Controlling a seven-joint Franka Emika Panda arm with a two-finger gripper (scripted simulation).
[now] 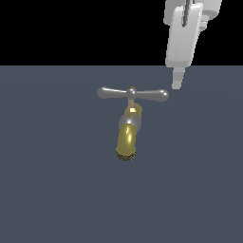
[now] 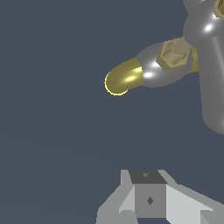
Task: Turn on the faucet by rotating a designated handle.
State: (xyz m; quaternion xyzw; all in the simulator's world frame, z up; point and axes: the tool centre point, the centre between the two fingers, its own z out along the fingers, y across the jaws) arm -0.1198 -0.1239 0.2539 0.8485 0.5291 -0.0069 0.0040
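Claw (image 1: 177, 84) tip near handle (image 1: 133, 93), jaw gap hidden

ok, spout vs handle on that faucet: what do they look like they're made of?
Spout: looks like polished brass, with a yellow-gold tone, bright highlights and a dotted tip.
Handle: looks like grey steel or chrome, a silver-grey crossbar with sharp glints on its rounded ends.
The collar between them reads the same silvery metal.
It's a simulator render, so these are shading cues only.

Faucet (image 1: 127, 137) — shiny brass-gold spout, dotted tip, silver collar | handle (image 1: 133, 93) — silver-grey | gripper (image 1: 176, 84) — white | floor (image 1: 57, 190) slate blue-grey
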